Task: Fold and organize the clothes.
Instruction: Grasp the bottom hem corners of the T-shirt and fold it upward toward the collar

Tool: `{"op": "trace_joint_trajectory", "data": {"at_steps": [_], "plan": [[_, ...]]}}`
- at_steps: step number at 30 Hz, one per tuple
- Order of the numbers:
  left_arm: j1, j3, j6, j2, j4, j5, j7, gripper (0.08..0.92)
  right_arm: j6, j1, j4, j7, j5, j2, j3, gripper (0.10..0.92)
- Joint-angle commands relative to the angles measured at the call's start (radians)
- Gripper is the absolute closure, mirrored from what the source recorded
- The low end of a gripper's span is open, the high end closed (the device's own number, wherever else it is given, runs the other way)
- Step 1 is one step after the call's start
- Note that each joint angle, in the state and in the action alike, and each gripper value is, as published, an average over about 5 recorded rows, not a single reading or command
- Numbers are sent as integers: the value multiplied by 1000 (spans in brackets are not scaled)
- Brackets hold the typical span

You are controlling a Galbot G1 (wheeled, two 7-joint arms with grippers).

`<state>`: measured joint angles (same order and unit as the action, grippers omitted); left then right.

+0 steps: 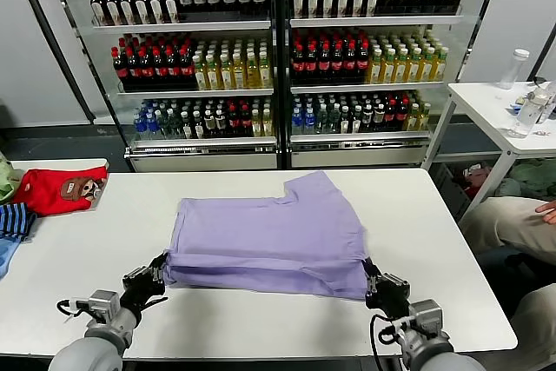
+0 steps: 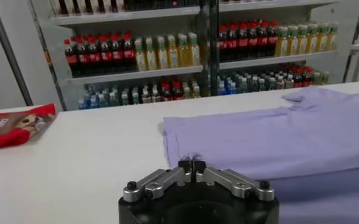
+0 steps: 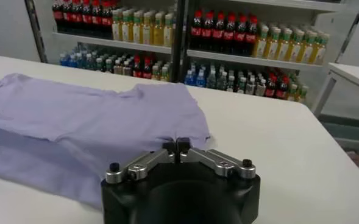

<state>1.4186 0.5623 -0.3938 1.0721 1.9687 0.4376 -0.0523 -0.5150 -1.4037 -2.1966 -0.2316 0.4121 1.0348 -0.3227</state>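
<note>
The lavender T-shirt [image 1: 269,232] lies plain side up on the white table [image 1: 261,327], with its near part doubled over. My left gripper [image 1: 162,268] is shut on the shirt's near left corner. In the left wrist view the closed fingertips [image 2: 191,163] pinch the fabric edge [image 2: 277,137]. My right gripper [image 1: 369,280] is shut on the near right corner. In the right wrist view its closed fingertips [image 3: 176,143] pinch the fabric [image 3: 94,125]. Both corners are held just above the table.
A red garment with a cartoon face [image 1: 61,188] and a blue striped garment [image 1: 13,219] lie at the table's left edge. Drink coolers [image 1: 278,58] stand behind. A side table with bottles [image 1: 521,102] and a seated person [image 1: 512,223] are on the right.
</note>
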Motion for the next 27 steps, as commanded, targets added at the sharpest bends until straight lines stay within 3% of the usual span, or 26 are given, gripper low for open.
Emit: {"op": "trace_joint_trajectory", "data": {"at_steps": [1,3,7,13,18,27], "plan": [[-134,-37,-11,13,-137,-33,28,915,-16,115,110,-3,-17,20,56,911],[-151,-40,-14,20,-164,-48,36,911,-21,126,142,-4,-35,34,67,900],[-133,-22,-6,12,-162,-52,39,852,-24,124,140,-8,-41,40,54,805],[30,87,-14,-46,23,47,31,679,-35,-28,-23,-14,-7,-11,-57,641],[126,107,-50,-34,117,164,4,532,-45,-156,-83,-29,-16,11,-83,502],[91,30,-65,21,25,104,-10,273,-62,-173,-34,-63,-5,34,-38,252]]}}
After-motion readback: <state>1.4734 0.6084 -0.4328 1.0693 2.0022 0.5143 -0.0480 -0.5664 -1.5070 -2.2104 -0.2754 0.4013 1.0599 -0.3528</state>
